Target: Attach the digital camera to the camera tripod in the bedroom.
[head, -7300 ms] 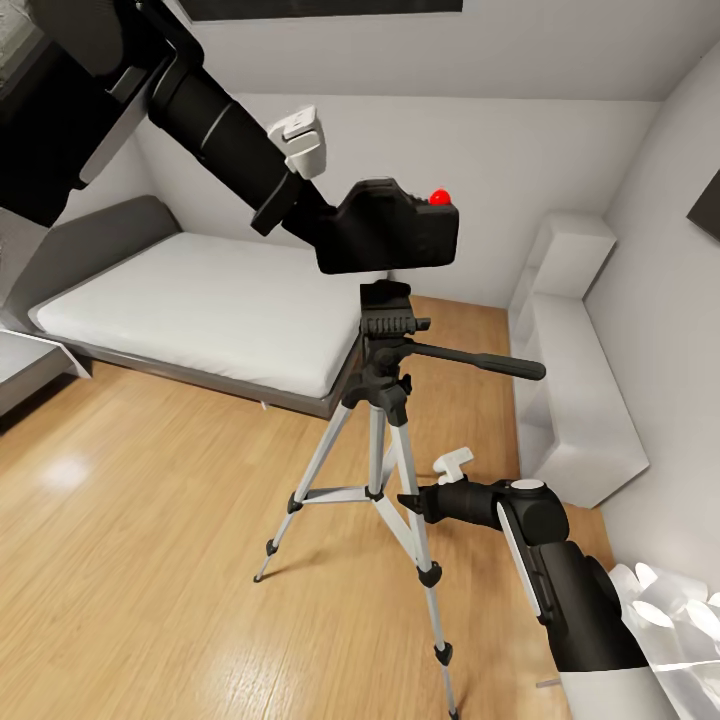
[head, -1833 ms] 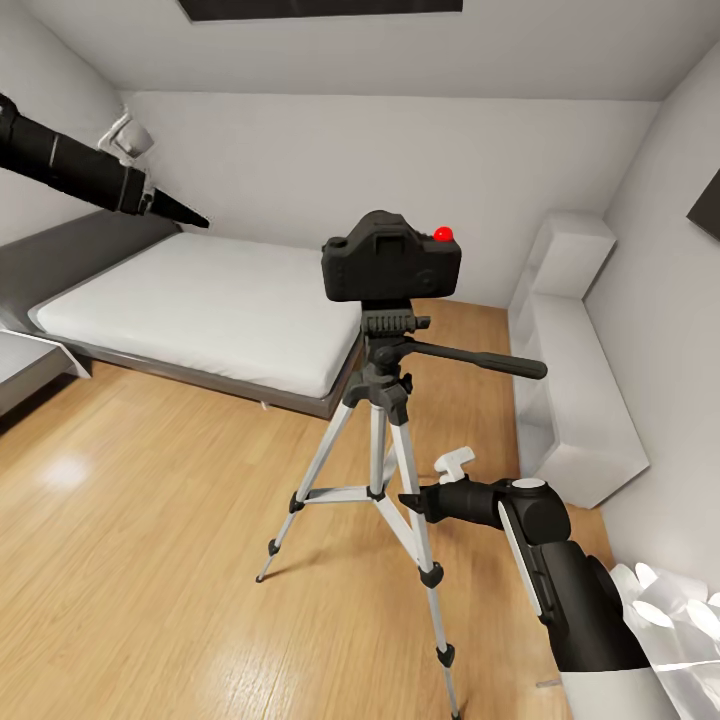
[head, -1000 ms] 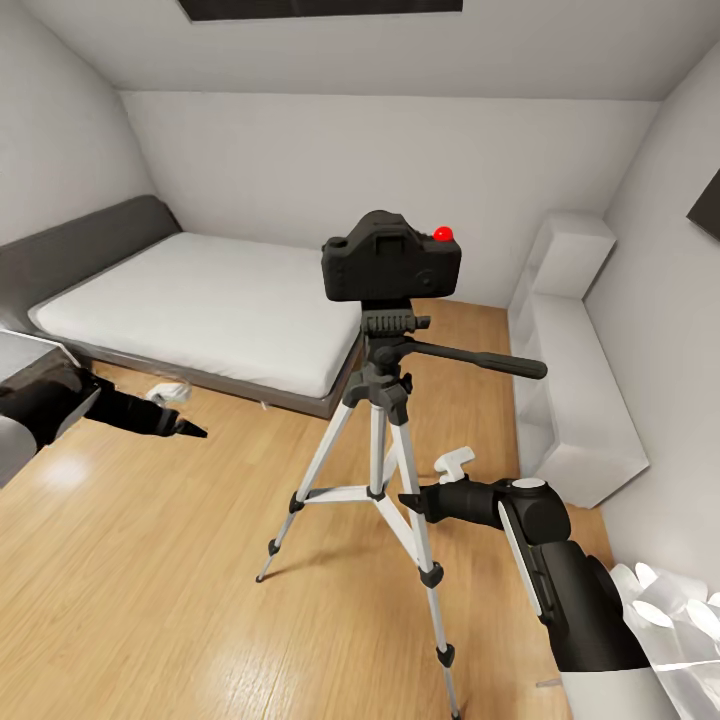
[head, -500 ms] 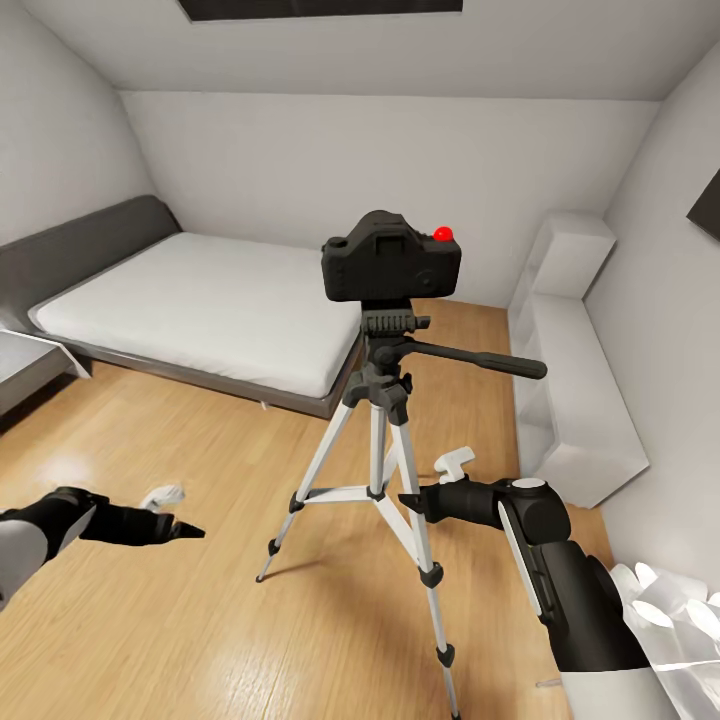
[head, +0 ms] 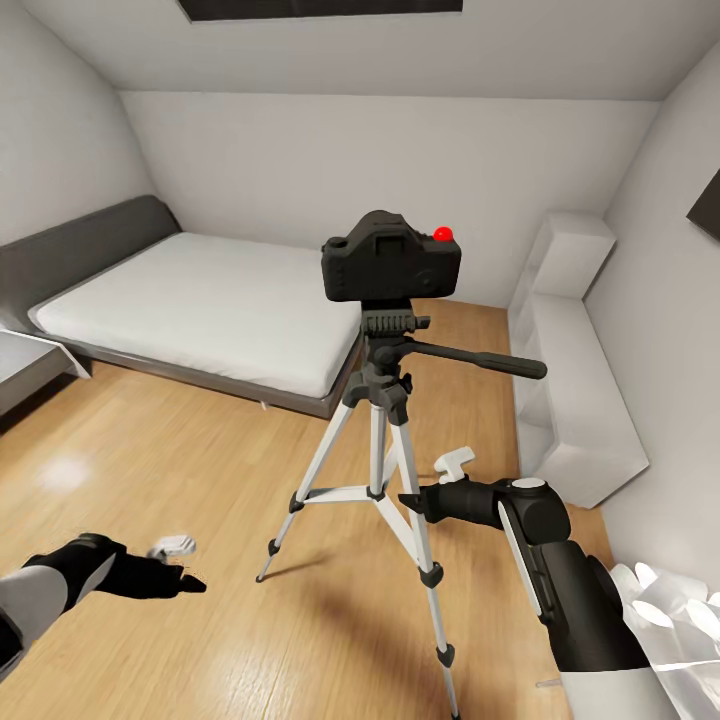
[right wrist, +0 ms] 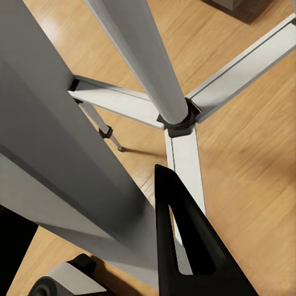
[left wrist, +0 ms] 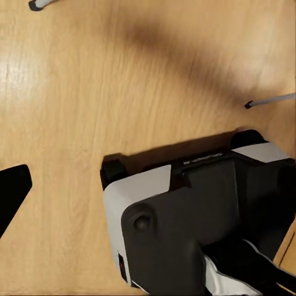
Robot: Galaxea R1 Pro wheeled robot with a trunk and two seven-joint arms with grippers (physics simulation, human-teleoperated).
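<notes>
Black digital camera (head: 391, 257) is seated upright on the head of the camera tripod (head: 385, 400), red button (head: 443, 234) on top, no claw touching it. Judged: mount is done, camera is carried by the tripod head alone.

Tripod is stood on the wood floor (head: 180, 480) of the bedroom, legs splayed for a stable base, pan handle (head: 480, 360) projected toward the white shelf unit (head: 575, 380). Grey bed (head: 200, 300) with white mattress is placed behind it, well apart.

Left claw (head: 185, 583) is held low over the floor, well apart from the tripod, nothing carried. Whether it is released or clenched cannot be told: the tip is seen as one dark point in the head view, and one dark finger (left wrist: 9, 191) is seen at the frame edge in the left wrist view. Judged: arm is parked clear so the tripod is not knocked.

Right claw (head: 412, 503) is held just beside a silver leg near the centre brace. In the right wrist view one black finger (right wrist: 185, 246) is seen close by the leg (right wrist: 61, 154) and brace hub (right wrist: 176, 120); grip state cannot be told.

Writing: a small embossed mark is seen on the robot base in the left wrist view, too small to be read. No other labels are seen.
</notes>
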